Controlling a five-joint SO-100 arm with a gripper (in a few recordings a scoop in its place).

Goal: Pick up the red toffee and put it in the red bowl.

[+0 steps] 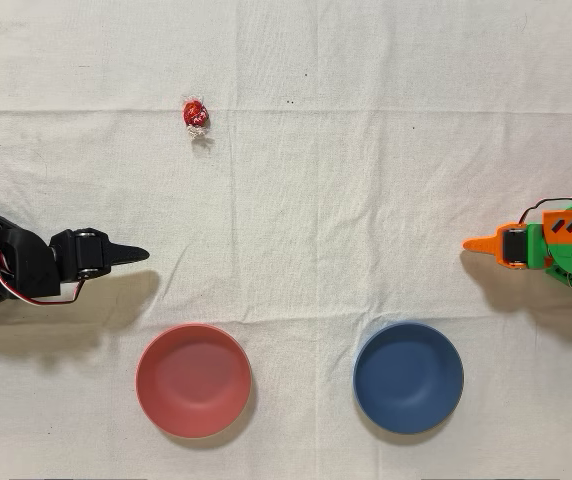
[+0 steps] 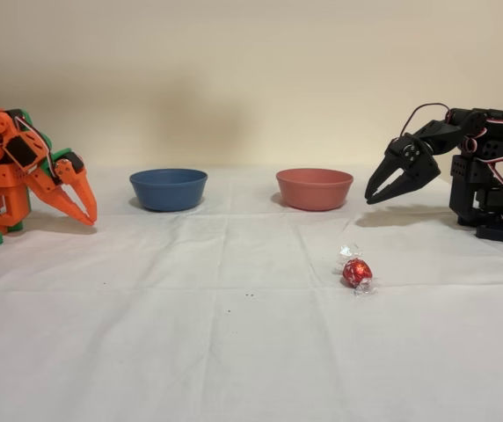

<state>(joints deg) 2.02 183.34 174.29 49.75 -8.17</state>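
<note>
Nearest the fixed camera lies the red toffee (image 2: 357,272), a tiny round candy in shiny, crinkled red foil with clear twisted ends, resting alone on the white cloth-covered surface (image 2: 190,334), whose fabric is soft-looking and marked by fold creases. In the overhead view the toffee (image 1: 196,115) sits toward the upper left, well apart from both bowls and from the black arm. The red bowl (image 2: 314,188), round, shallow, plain and matte salmon-red, stands farther back in the fixed view; beside it but apart is a dark blue bowl (image 2: 168,188) of the same shape and size. From overhead the red bowl (image 1: 193,380) shows a smooth bare inside, as does the blue bowl (image 1: 408,377). At the right of the fixed view the black arm's gripper (image 2: 382,192) hangs above the cloth, its pointed, tapering jaws angled downward and fully closed, holding nothing. From overhead the gripper (image 1: 131,255) points right, near the red bowl. An orange arm (image 2: 32,171) stands idle opposite
</note>
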